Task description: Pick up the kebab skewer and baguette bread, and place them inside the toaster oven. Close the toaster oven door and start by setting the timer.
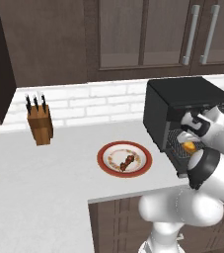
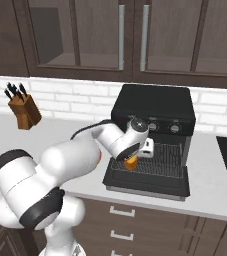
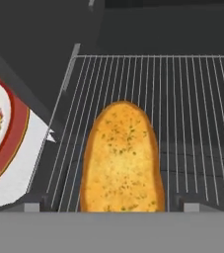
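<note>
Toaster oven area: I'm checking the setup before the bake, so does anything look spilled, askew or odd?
Nothing stands out. The toaster oven sits square on the counter with its door down, the baguette bread is at the wire rack, and the kebab skewer lies neatly on the red-rimmed plate. The knife block stands upright.

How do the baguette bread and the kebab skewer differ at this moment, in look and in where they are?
The baguette bread is a stubby golden-orange loaf; the kebab skewer is a thin stick of dark brown and reddish chunks. The baguette is over the wire rack of the toaster oven, at the hand; the skewer lies on the red-rimmed plate on the counter. Both are small foods.
</note>
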